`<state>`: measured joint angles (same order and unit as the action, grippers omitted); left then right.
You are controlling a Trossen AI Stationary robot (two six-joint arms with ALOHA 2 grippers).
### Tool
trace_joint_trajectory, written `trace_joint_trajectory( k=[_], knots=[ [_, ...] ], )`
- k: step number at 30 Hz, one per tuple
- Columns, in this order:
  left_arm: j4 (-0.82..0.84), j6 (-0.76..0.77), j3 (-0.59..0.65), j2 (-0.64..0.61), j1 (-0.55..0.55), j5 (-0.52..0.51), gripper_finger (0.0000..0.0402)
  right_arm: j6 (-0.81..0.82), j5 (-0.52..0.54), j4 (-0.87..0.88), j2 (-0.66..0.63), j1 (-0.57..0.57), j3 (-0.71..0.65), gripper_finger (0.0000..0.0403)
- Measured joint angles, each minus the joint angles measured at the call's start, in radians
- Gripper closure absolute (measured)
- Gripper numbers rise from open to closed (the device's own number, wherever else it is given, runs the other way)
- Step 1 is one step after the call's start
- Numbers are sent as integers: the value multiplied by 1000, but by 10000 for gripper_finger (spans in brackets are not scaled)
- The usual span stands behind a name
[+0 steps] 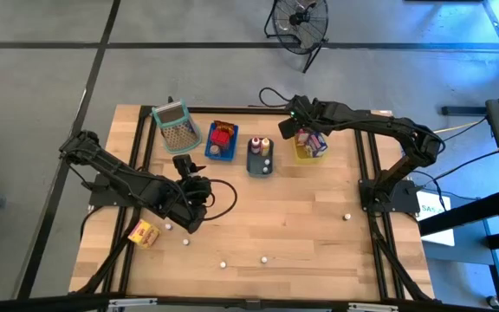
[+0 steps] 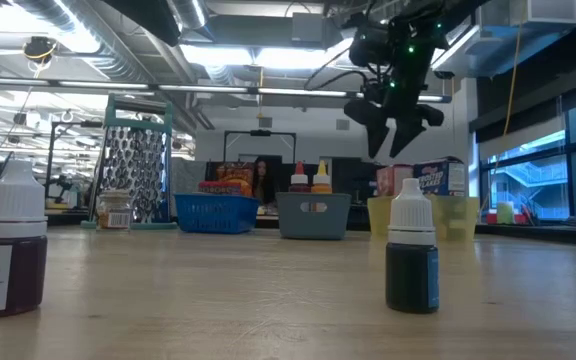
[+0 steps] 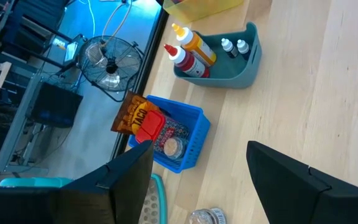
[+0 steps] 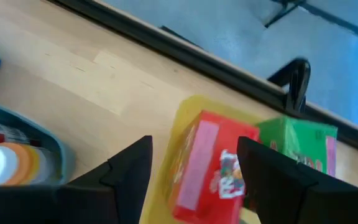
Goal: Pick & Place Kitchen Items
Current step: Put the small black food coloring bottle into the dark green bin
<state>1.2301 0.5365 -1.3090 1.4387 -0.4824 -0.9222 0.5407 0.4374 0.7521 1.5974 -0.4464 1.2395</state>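
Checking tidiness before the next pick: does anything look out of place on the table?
Yes. Several small white-capped bottles stand scattered over the bare wood instead of in a tray, and a yellow-orange carton lies alone, askew, near the front left corner.

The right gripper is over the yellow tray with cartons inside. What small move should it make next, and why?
Probably lift straight up and pull back from the yellow tray. The right gripper hangs open just above the red carton, which sits in the tray beside the green carton, and its fingers grip nothing, so this placement looks finished. More items wait on the table.
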Motion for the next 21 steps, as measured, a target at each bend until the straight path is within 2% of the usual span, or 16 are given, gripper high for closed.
trace_joint_trajectory(
  k=[5,13,16,19,21],
  knots=[
    [0,0,0,0,0,0,148,-36,0,63,0,9,83,165],
    [0,0,0,0,0,12,148,-66,-2,312,0,64,274,165],
    [3,0,4,0,0,42,148,-108,-65,384,0,110,325,165],
    [15,3,5,0,-4,124,148,-170,-170,457,0,175,367,165],
    [15,25,5,0,-10,181,148,-186,-204,519,0,232,386,165]
  ],
)
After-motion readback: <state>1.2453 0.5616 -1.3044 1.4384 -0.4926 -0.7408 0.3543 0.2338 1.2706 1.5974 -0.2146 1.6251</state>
